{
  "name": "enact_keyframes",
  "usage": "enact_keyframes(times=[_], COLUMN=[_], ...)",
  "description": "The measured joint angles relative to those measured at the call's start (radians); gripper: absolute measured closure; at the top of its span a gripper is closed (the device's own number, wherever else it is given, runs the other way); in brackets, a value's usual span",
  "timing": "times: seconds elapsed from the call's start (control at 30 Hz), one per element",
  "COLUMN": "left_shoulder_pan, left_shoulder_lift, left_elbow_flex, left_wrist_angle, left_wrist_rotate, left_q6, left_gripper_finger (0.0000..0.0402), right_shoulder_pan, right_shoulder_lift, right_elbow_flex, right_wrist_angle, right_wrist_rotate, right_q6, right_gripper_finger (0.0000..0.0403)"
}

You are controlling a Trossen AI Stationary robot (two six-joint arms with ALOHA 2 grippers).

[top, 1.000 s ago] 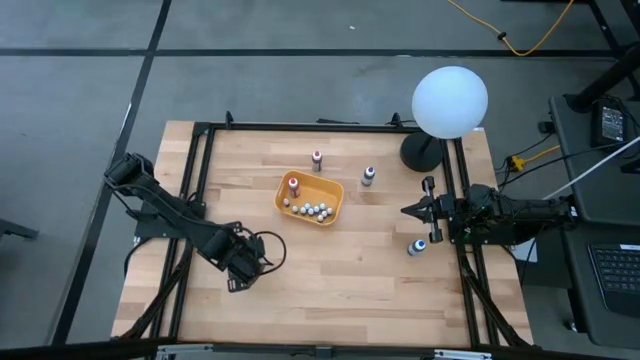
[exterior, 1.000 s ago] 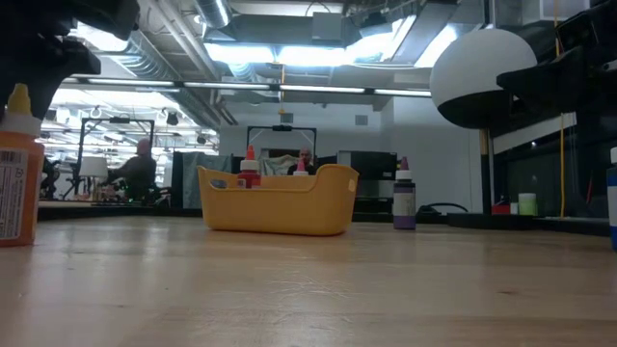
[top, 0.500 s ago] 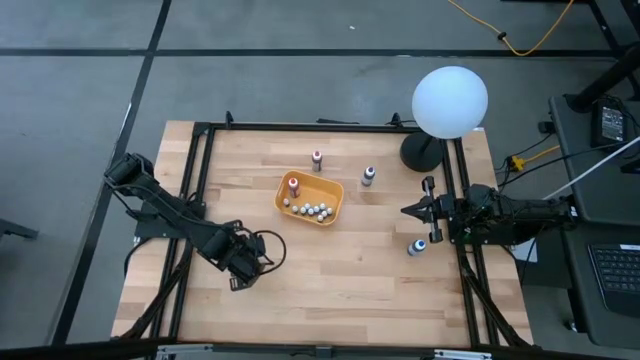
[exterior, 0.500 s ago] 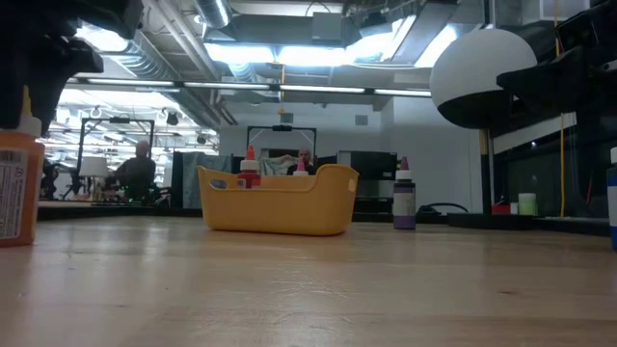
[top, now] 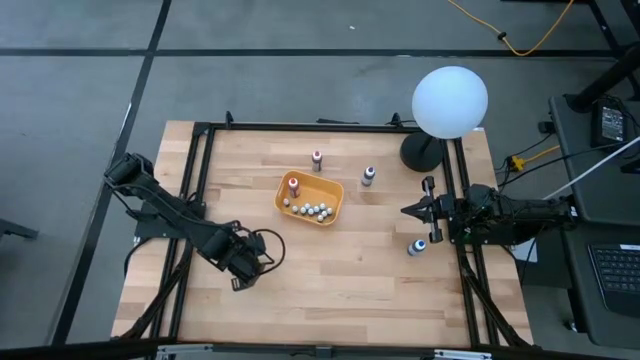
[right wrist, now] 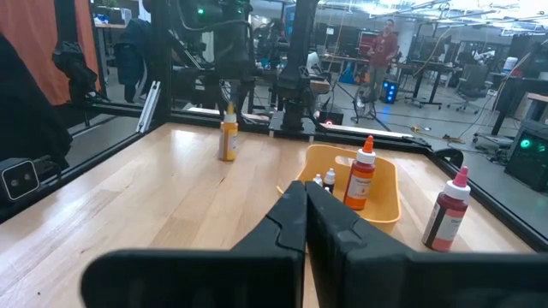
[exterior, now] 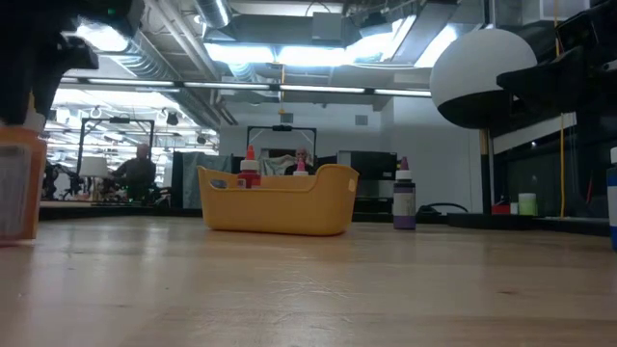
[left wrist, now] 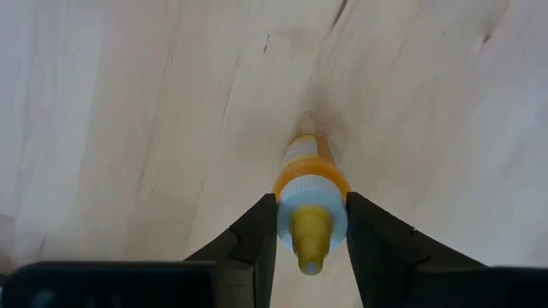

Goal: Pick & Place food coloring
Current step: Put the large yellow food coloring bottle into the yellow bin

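An orange food coloring bottle (left wrist: 310, 167) with a yellow tip stands upright on its base near the table's near left corner. My left gripper (left wrist: 312, 214) points down over it and is shut on its top; in the high view the gripper (top: 240, 266) hides the bottle. In the low view the bottle (exterior: 17, 183) is at the far left, its tip covered by the dark fingers. My right gripper (top: 412, 210) waits shut and level at the right edge. Maroon (top: 316, 160), purple (top: 368, 177) and blue (top: 417, 245) bottles stand on the wood. My left gripper pinches the bottle's white collar (left wrist: 286, 218), just under the yellow tip, between its two fingers (left wrist: 257, 235). The fingers come from above, pointing down, one on each side. The bottle stands upright with its base on the table.
An orange tray (top: 330, 190) at the table's middle holds an orange-red bottle and several tiny ones. A white globe lamp (top: 450, 100) stands at the far right corner. A black frame (top: 200, 180) runs around the tabletop. Bare wood lies between the left gripper and the tray.
My left gripper has shut on the orange bottle's top while staying in place. In the low view a dark finger has moved across the yellow tip, which showed a second ago and is now covered. The bottle still stands on the table.
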Motion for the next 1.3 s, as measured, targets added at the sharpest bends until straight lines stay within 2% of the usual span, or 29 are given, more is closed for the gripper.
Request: enact_keyframes(times=[0.2, 0.4, 0.63, 0.97, 1.1, 1.3], left_shoulder_pan=[0.032, 0.167, 0.375, 0.588, 0.656, 0.707], left_shoulder_lift=[0.0, 0.0, 0.038, 0.251, 0.318, 0.401], left_elbow_flex=[0.115, 0.312, 0.522, 0.817, 0.868, 0.87], left_wrist_angle=[-0.036, -0.104, -0.107, -0.135, -0.155, -0.177], left_wrist_rotate=[-0.058, -0.1, -0.069, 0.028, 0.027, 0.037], left_q6=[0.04, 0.172, 0.377, 0.662, 0.704, 0.784], left_gripper_finger=[0.0288, 0.0291, 0.0291, 0.0291, 0.0291, 0.0291], right_shoulder_pan=[0.0, 0.0, 0.0, 0.0, 0.0, 0.0], right_shoulder_lift=[0.0, 0.0, 0.0, 0.0, 0.0, 0.0], right_elbow_flex=[0.0, 0.0, 0.0, 0.0, 0.0, 0.0], right_wrist_angle=[0.0, 0.0, 0.0, 0.0, 0.0, 0.0], right_wrist_rotate=[0.0, 0.0, 0.0, 0.0, 0.0, 0.0], right_q6=[0.0, 0.0, 0.0, 0.0, 0.0, 0.0], right_gripper_finger=[0.0395, 0.0395, 0.0395, 0.0395, 0.0395, 0.0395])
